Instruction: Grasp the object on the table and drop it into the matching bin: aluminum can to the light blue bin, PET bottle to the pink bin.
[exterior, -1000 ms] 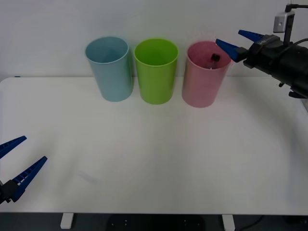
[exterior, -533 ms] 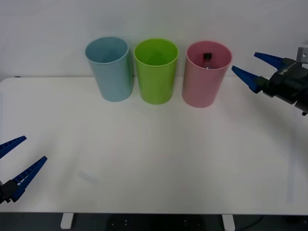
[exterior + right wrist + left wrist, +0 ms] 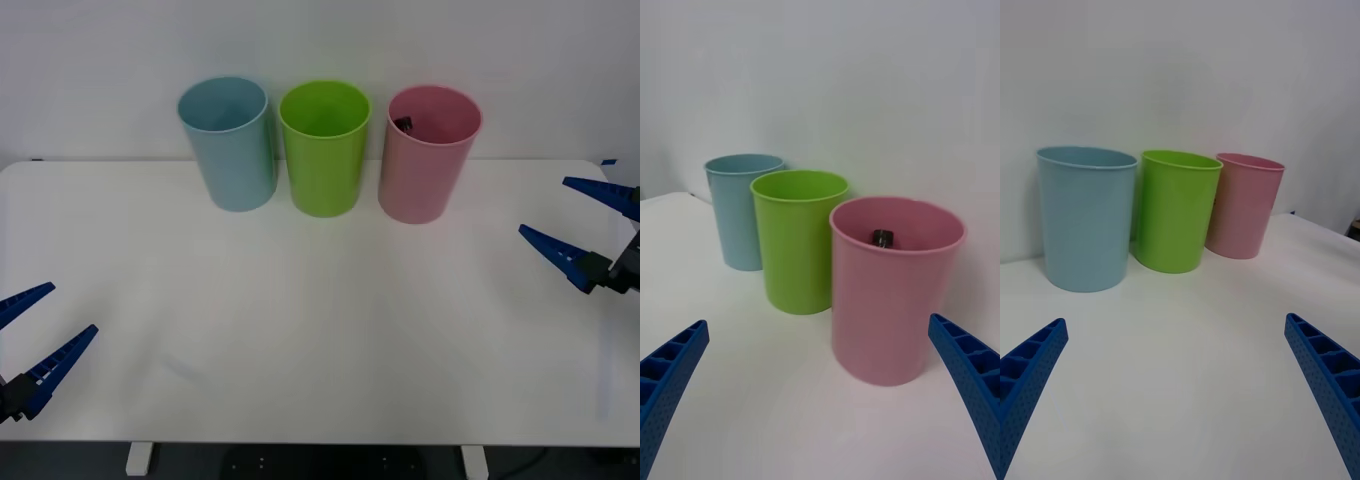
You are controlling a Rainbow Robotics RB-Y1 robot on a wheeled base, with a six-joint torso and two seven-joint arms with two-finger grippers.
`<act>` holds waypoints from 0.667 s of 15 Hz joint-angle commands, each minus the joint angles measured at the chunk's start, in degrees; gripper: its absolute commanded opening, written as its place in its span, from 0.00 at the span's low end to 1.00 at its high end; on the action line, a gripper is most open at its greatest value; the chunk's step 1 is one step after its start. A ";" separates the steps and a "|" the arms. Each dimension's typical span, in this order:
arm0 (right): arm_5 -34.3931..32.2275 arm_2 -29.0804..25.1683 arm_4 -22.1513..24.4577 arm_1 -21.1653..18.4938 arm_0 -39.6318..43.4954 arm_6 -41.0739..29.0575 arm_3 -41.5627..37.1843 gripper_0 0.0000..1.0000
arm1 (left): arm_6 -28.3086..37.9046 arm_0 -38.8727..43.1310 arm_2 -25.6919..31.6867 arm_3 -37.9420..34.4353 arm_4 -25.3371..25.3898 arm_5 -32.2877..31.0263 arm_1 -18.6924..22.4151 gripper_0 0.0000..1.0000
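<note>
PET bottle (image 3: 404, 124) cap peeking inside pink bin (image 3: 425, 170)

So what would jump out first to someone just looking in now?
Three tall bins in a row at the table's far edge: light blue bin, lime green bin, pink bin. The bottle's black cap peeks inside the pink one. Both grippers, left and right, are open at the table's sides.

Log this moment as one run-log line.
PET bottle: inside pink bin | right gripper: open, empty, right table edge | left gripper: open, parked near-left | task: drop done
</note>
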 commanded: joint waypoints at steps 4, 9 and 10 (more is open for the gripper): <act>-10.98 -9.60 6.92 6.24 8.76 -1.23 -2.47 1.00 | 0.00 0.00 0.00 0.00 0.00 0.00 0.00 1.00; -12.03 -9.78 7.71 7.91 14.12 -1.14 -5.11 1.00 | 0.00 0.00 0.00 0.00 0.00 0.00 0.00 1.00; -12.03 -9.78 7.71 7.91 14.82 -0.87 -5.46 1.00 | 0.00 0.00 0.00 0.00 0.00 0.00 0.00 1.00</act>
